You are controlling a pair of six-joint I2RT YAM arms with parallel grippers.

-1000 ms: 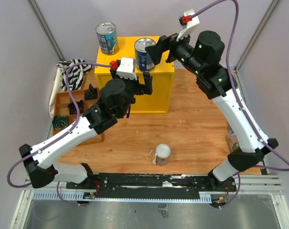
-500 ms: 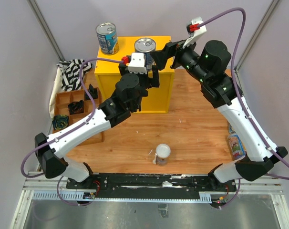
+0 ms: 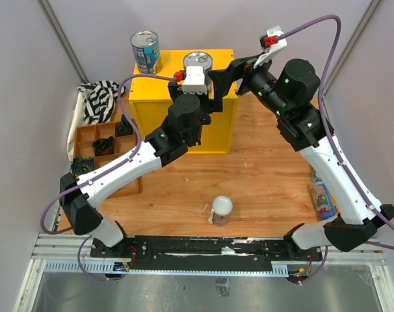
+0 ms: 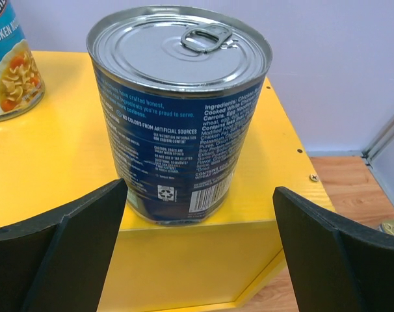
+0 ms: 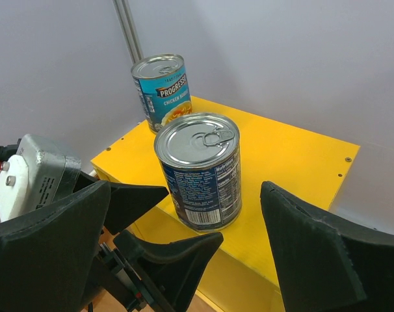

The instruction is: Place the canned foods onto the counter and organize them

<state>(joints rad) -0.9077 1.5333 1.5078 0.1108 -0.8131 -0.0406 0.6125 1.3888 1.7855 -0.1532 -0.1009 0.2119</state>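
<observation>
On the yellow counter (image 3: 151, 104) stand two blue-labelled cans. One can (image 3: 145, 52) is at the back left corner. The other can (image 4: 181, 110) stands upright near the counter's front edge. My left gripper (image 4: 197, 240) is open just in front of it, a finger on each side, not touching. My right gripper (image 5: 184, 253) is open too, further back and above that can (image 5: 200, 172). Between its fingers it sees the left gripper (image 5: 155, 224). A slim white-lidded can (image 3: 222, 210) stands on the table. Another slim can (image 3: 320, 197) lies at the right edge.
A brown wooden tray (image 3: 86, 133) with small black objects sits left of the counter, a striped cloth (image 3: 98, 101) behind it. Both arms crowd the counter's front right corner. Grey walls close in at the back and both sides.
My left arm has swung forward and to the right, up to the front can on the counter. My right gripper has drawn back to the right, away from that can.
</observation>
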